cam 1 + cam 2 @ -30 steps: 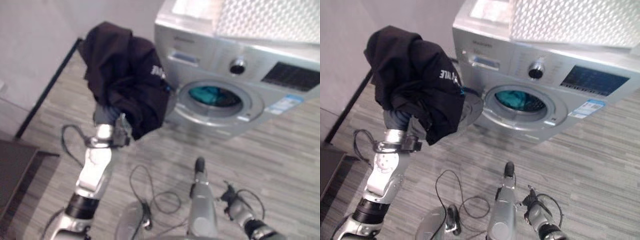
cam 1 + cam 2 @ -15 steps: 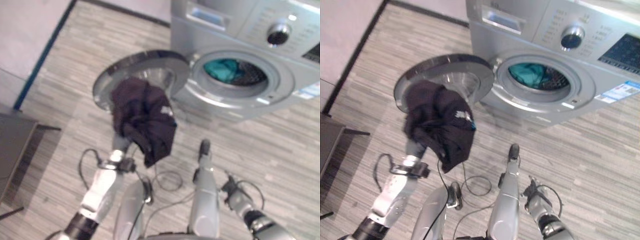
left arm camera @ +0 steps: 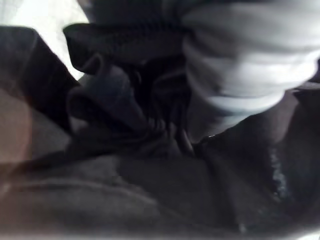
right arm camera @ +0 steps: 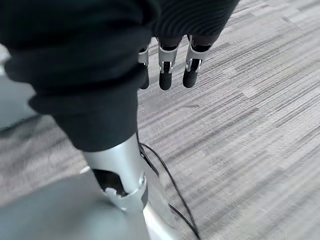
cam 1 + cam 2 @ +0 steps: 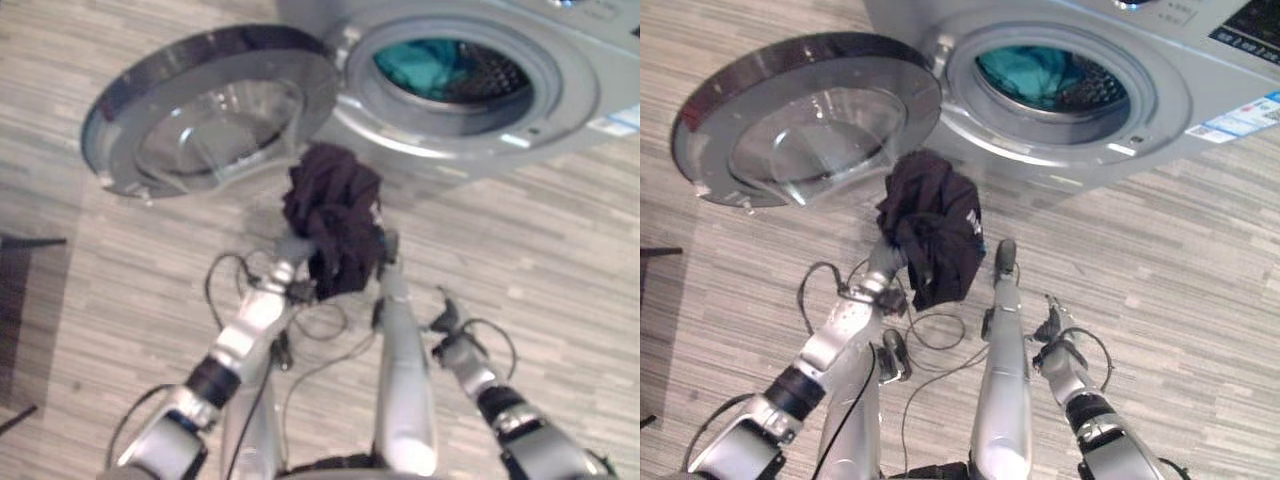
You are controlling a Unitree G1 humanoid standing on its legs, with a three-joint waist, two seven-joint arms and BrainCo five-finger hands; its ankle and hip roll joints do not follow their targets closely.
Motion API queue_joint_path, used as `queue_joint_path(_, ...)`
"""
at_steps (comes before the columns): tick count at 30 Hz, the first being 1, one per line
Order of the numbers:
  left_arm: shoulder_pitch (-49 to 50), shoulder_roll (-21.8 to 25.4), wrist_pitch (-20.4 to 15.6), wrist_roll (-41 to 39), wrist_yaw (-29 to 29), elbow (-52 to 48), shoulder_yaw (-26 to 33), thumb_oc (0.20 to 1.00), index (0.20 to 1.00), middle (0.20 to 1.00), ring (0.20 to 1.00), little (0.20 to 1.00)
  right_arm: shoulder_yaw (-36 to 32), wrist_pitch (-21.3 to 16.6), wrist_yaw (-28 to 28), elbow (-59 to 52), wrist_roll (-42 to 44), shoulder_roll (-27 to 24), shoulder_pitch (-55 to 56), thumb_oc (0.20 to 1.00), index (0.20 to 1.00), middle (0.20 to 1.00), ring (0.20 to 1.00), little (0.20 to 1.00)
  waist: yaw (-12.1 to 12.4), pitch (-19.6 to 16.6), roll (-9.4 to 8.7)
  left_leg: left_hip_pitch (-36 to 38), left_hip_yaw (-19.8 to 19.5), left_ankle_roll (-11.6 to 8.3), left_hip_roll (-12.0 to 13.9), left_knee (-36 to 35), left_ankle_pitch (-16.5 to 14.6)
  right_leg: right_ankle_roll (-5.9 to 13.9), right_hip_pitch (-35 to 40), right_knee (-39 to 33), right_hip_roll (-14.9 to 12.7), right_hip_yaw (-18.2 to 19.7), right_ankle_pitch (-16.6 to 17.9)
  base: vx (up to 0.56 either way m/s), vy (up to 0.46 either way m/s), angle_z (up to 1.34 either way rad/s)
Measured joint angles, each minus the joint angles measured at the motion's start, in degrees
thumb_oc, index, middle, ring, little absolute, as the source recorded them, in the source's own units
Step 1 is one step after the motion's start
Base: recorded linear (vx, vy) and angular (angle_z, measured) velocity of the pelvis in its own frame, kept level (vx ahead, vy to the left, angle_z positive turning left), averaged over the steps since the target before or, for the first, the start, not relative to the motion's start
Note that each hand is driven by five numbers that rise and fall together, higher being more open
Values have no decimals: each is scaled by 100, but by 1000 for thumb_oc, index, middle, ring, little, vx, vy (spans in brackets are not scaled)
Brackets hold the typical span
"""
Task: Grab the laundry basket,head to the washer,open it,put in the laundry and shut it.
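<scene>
A bunched black garment [image 5: 335,225] hangs in front of the silver washer [image 5: 560,110], below its round opening [image 5: 455,70]. My left hand [image 5: 884,262] is shut on it from underneath, and in the left wrist view the dark cloth [image 3: 125,165] wraps over that hand. A teal cloth [image 5: 415,62] lies inside the drum. The round washer door [image 5: 200,120] stands swung open to the left of the opening. My right hand [image 5: 447,320] hangs low over the floor at the right, its fingers [image 4: 166,75] straight and holding nothing.
Grey wood-look floor [image 5: 560,260] runs in front of the washer. A dark piece of furniture [image 5: 15,290] sits at the left edge. The open door reaches out over the floor on the left.
The camera has tipped down toward the floor and washer front. My left arm has lowered the black garment from beside the washer's upper front to just below the washer opening. The right hand has stayed low.
</scene>
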Motion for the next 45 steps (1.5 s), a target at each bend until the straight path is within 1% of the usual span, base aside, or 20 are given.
queue_joint_path(3,-287,-192,-39,11,300,11,99,200,200,200,200,200,-8,-62,-135,-219,9,3,23,1000,1000,1000,1000,1000,-49,0,1,-172,-55,-70,127,31,-27,-90,-335,406,74,-10,-276,10,-106,-2)
queue_joint_path(9,-1075,-360,-43,121,841,505,179,200,200,200,200,200,-48,-169,-326,-508,231,33,-181,1000,1000,1000,1000,1000,-234,20,18,-598,-287,-134,377,-32,4,-330,-879,813,283,-182,-555,23,-100,-2)
queue_joint_path(16,-1680,-570,-67,117,1293,710,214,200,200,200,200,200,-47,-325,-543,-774,298,136,-465,1000,1000,1000,1000,1000,-283,30,20,-1099,-309,-206,537,-63,40,-482,-1511,1026,420,-216,-671,23,-91,-4)
queue_joint_path(20,-2055,-621,-118,116,1649,799,615,200,200,200,200,200,-36,-401,-630,-1073,405,157,-455,1000,1000,1000,1000,1000,-378,28,18,-1305,-306,-273,674,-115,65,-547,-1756,1052,547,-269,-718,47,-114,-8)
queue_joint_path(21,-2369,-546,-127,117,1805,863,726,200,200,200,200,200,-34,-470,-633,-1082,405,195,-461,1000,1000,1000,1000,1000,-421,28,18,-1415,-296,-377,771,-141,52,-596,-1920,1107,608,-304,-757,51,-113,-20)
queue_joint_path(22,-2692,-428,-134,121,1847,868,798,200,200,200,200,200,-27,-470,-638,-994,408,221,-483,1000,1000,1000,1000,1000,-451,29,17,-1424,-285,-490,836,-259,80,-668,-2035,1188,637,-382,-807,47,-118,-19)
queue_joint_path(24,-3221,-496,-149,128,1958,1046,807,200,200,200,200,200,127,-481,-649,-929,408,256,-445,1000,1000,1000,1000,1000,-543,28,17,-1268,-283,-681,991,-516,174,-774,-2034,1322,769,-431,-974,94,-207,-7)
queue_joint_path(25,-4357,-423,-139,92,2067,2040,1008,200,200,200,200,200,183,-550,-640,-1090,408,267,-413,1000,1000,1000,1000,1000,-735,24,7,-1176,-291,-972,1116,-915,344,-808,-2039,1256,868,-522,-1027,117,-223,-17)
queue_joint_path(26,-5209,-194,-164,49,2130,2509,1293,200,200,200,200,200,185,-595,-640,-1098,412,253,-412,1000,1000,1000,1000,1000,-902,20,5,-927,-134,-946,1255,-1343,473,-919,-2035,1224,977,-651,-1104,102,-184,-24)
queue_joint_path(27,-5927,124,-161,-156,2197,2759,1295,200,200,200,200,200,267,-603,-636,-1098,456,245,-414,1000,1000,1000,1000,1000,-1078,21,4,-531,40,-1076,1324,-2037,784,-1022,-1987,1189,1092,-741,-1184,114,-215,-32)
queue_joint_path(29,-6225,370,-262,-189,2188,2979,1231,200,200,200,200,200,399,-611,-619,-1077,507,196,-394,1000,1000,1000,1000,1000,-1121,19,8,-128,190,-1028,1380,-2550,980,-1110,-1870,1204,1171,-831,-1252,76,-138,-12)
queue_joint_path(30,-6225,502,-292,-297,2199,3298,976,200,200,200,200,200,399,-688,-605,-1121,597,87,-360,1000,1000,1000,1000,1000,-1151,0,42,63,199,-993,1380,-2954,1149,-1158,-1819,1184,1175,-911,-1310,68,-79,8)
queue_joint_path(32,-6236,527,-245,-366,2196,3340,812,200,200,200,200,200,278,-769,-604,-1205,645,-43,-352,1000,1000,1000,1000,1000,-1148,0,43,90,176,-1105,1384,-3252,1346,-1177,-1836,1123,1179,-973,-1316,64,-56,17)
queue_joint_path(34,-6293,760,-185,-478,2195,3382,678,200,200,200,200,200,160,-849,-590,-1353,668,-146,-295,1000,1000,1000,1000,1000,-1142,0,44,233,304,-1077,1352,-3608,1513,-1191,-1844,1045,1171,-959,-1299,64,-35,6)
queue_joint_path(35,-6339,822,-189,-599,2192,3433,665,1000,1000,1000,1000,1000,121,-856,-584,-1318,685,-175,-294,1000,1000,1000,1000,1000,-1125,-1,45,228,338,-1065,1365,-3628,1523,-1191,-1865,1030,1183,-957,-1306,98,-69,1)
queue_joint_path(37,-6796,832,-170,-1058,2145,4109,583,1000,1000,1000,1000,1000,116,-910,-575,-1327,693,-225,-296,1000,1000,1000,1000,1000,-1111,-6,57,230,427,-1086,1366,-3738,1604,-1182,-1899,994,1178,-950,-1284,42,-33,1)
queue_joint_path(38,-6889,855,-172,-1429,2050,4137,642,1000,1000,1000,1000,1000,113,-908,-571,-1326,729,-265,-289,1000,1000,1000,1000,1000,-1094,-21,86,222,455,-1096,1358,-3795,1641,-1177,-1941,990,1175,-944,-1277,36,-20,-2)
queue_joint_path(41,-6778,972,-305,-1972,1745,3681,623,1000,1000,1000,1000,1000,-16,-888,-539,-1324,854,-372,-262,1000,1000,1000,1000,1000,-1012,-26,206,249,479,-1104,1359,-3980,1762,-1183,-1995,1010,1175,-974,-1274,11,2,0)
queue_joint_path(42,-6423,914,-350,-2177,1625,2919,620,1000,1000,1000,1000,1000,-200,-889,-538,-1366,854,-382,-146,1000,1000,1000,1000,1000,-903,-26,266,316,512,-1108,1340,-4131,1828,-1187,-2019,1020,1174,-977,-1274,3,34,-4)
queue_joint_path(45,-6005,678,-429,-2211,1479,2474,567,1000,1000,1000,1000,1000,-204,-807,-518,-1170,856,-372,-70,1000,1000,1000,1000,1000,-734,-42,321,483,551,-1111,1300,-4392,1950,-1211,-2017,1117,1135,-977,-1290,-9,17,2)
